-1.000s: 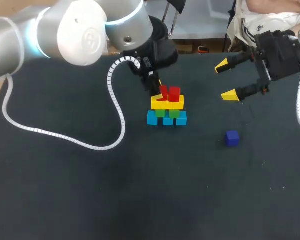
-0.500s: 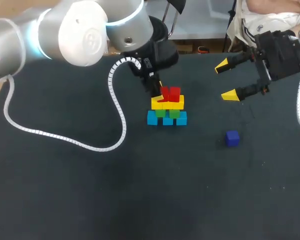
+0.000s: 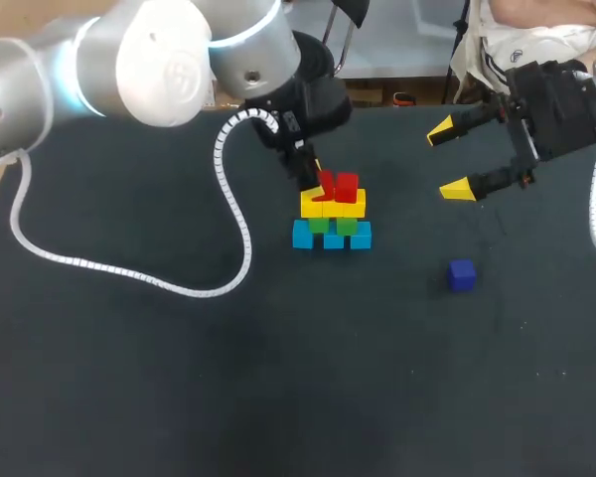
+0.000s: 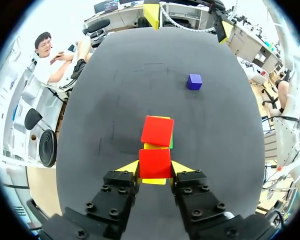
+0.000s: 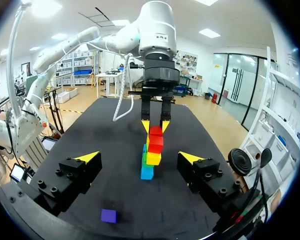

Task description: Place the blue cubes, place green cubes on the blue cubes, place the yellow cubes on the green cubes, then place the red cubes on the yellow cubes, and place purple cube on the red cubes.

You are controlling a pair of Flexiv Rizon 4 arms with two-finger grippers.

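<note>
A stack stands mid-table: blue cubes (image 3: 332,237) at the base, green cubes (image 3: 333,226) on them, then yellow cubes (image 3: 333,206). Two red cubes sit on the yellow layer. My left gripper (image 3: 318,179) is shut on the left red cube (image 3: 324,184), which shows between its yellow tips in the left wrist view (image 4: 155,163). The other red cube (image 4: 158,131) lies just ahead of it. The purple cube (image 3: 462,275) rests alone on the table to the stack's right. My right gripper (image 3: 452,159) hangs open and empty above the table, right of the stack (image 5: 150,155).
The white ribbed cable (image 3: 129,273) of my left arm loops over the dark table (image 3: 179,378) left of the stack. The purple cube (image 5: 108,215) lies below and short of my right gripper's fingers.
</note>
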